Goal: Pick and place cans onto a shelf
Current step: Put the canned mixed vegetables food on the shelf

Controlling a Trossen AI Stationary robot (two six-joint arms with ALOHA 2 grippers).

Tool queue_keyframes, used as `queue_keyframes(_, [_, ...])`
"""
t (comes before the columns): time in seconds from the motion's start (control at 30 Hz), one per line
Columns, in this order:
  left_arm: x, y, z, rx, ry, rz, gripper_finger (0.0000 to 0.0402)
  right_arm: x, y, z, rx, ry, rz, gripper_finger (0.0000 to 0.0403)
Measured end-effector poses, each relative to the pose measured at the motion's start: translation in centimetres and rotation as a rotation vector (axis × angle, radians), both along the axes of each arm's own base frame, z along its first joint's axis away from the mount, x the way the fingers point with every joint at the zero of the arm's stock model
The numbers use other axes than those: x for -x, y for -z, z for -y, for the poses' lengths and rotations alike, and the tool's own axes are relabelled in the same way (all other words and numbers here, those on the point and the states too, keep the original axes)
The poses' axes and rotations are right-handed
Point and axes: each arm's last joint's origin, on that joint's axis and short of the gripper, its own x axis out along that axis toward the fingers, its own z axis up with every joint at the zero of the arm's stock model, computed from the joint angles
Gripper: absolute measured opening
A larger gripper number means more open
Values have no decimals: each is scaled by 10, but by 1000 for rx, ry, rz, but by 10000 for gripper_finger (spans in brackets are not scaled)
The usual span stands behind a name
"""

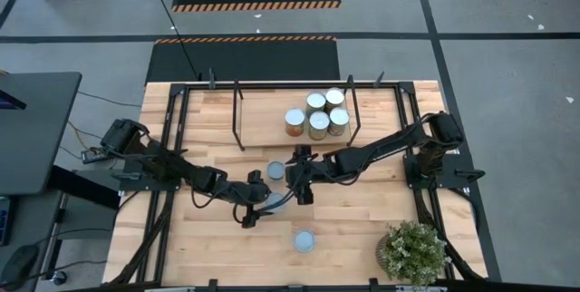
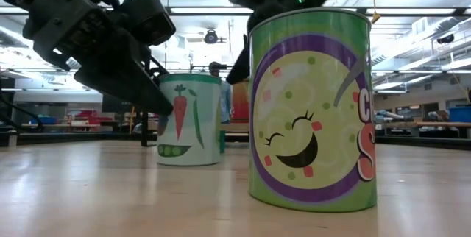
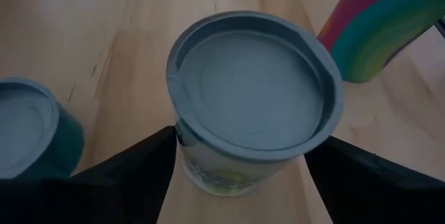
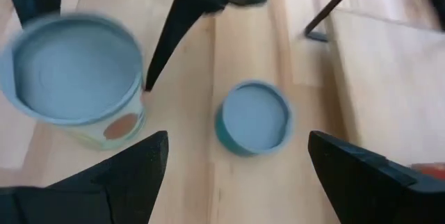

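A white can with a vegetable label and a grey lid (image 3: pixel 254 92) (image 2: pixel 189 119) stands upright on the table. My left gripper (image 3: pixel 243 175) (image 1: pixel 265 205) is open, slanting down, with one finger on either side of this can; I cannot tell whether they touch it. My right gripper (image 4: pixel 236 161) (image 1: pixel 299 186) hangs open above the table just beyond that can, with nothing between its fingers. A teal can (image 4: pixel 254 117) (image 1: pixel 275 171) stands below it. Several cans (image 1: pixel 317 115) stand on the shelf (image 1: pixel 263 115) at the far middle.
A green can with a smiling face (image 2: pixel 309 112) (image 1: pixel 304 240) stands alone near the table's front edge. A potted plant (image 1: pixel 412 251) sits at the near right corner. The shelf's black posts (image 1: pixel 240 115) rise at the far side, its board edge (image 4: pixel 389 57) close by.
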Motion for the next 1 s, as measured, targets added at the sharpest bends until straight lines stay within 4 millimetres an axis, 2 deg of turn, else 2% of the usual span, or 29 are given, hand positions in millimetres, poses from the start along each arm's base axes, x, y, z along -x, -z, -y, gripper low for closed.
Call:
queue_keyframes(0.1, [1, -1, 0, 6, 15, -13, 316, -1, -8, -3, -28, -17, -26, 354])
queue_keyframes(0.27, [2, -3, 1, 14, 13, -2, 315, 2, -7, -18, -117, -62, -43, 354])
queue_keyframes(0.47, [1, -4, 0, 22, -22, 14, 302, -2, 9, -34, -188, -50, -53, 354])
queue_keyframes(0.6, [-1, -5, 0, 24, -34, 37, 294, -7, 32, -39, -194, -41, -106, 354])
queue_keyframes(0.7, [-1, -6, -1, 14, -59, 47, 293, -10, 41, -40, -177, -42, -100, 354])
queue_keyframes(0.8, [-1, -6, -1, 7, -67, 47, 293, -13, 44, -41, -170, -49, -90, 354])
queue_keyframes(1.0, [-1, -6, -1, 3, -75, 50, 292, -18, 39, -42, -192, -74, -25, 354])
